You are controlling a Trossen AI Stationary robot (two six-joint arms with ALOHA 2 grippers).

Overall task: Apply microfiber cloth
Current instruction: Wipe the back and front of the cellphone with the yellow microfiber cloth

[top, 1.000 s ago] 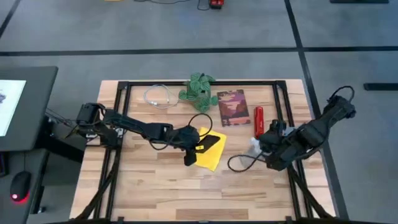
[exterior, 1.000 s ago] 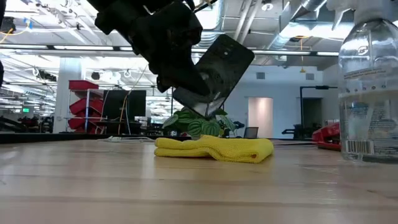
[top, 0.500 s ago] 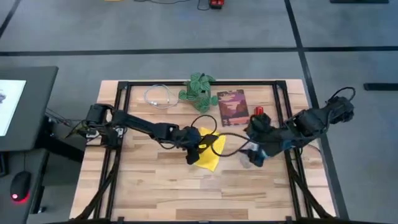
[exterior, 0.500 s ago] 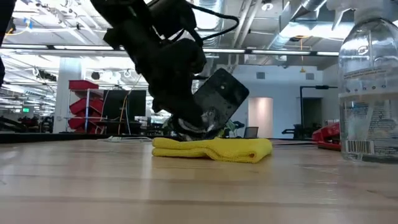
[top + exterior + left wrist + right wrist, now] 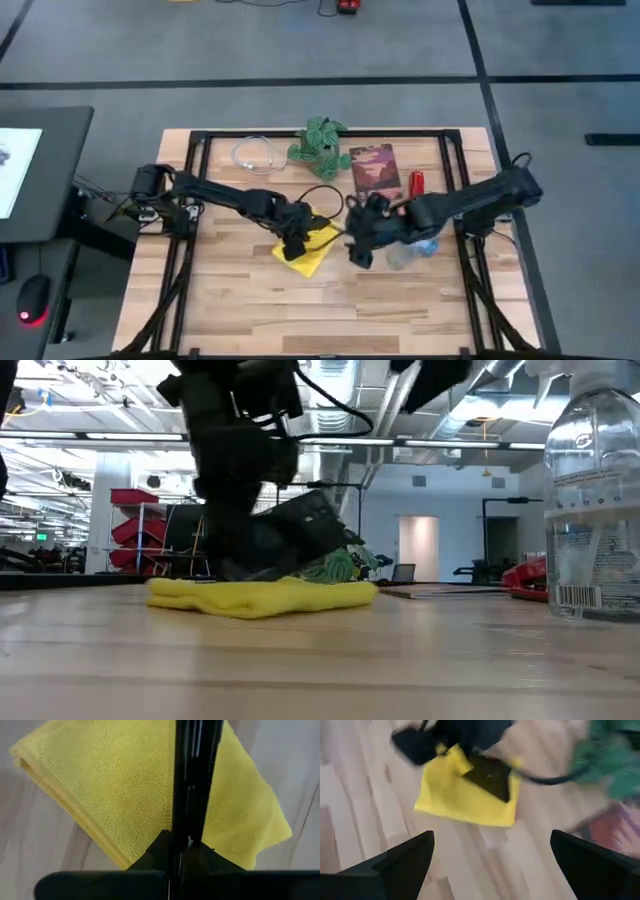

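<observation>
Moved: cloth (image 5: 306, 250) dragged leftward with phone (image 5: 300, 530); right gripper (image 5: 358, 243) now close beside it
Cloth: mid-table, folded flat under tilted phone
Left gripper (image 5: 293, 243): pinching phone edgewise, pressing into cloth
Right gripper: fingers spread, empty
Handling: probably light, soft, floppy; best pinched at a free corner

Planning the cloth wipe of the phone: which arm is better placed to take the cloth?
Right, probably. The right end effector is open beside the microfiber cloth, while the left end effector is shut on the smartphone over it.
</observation>
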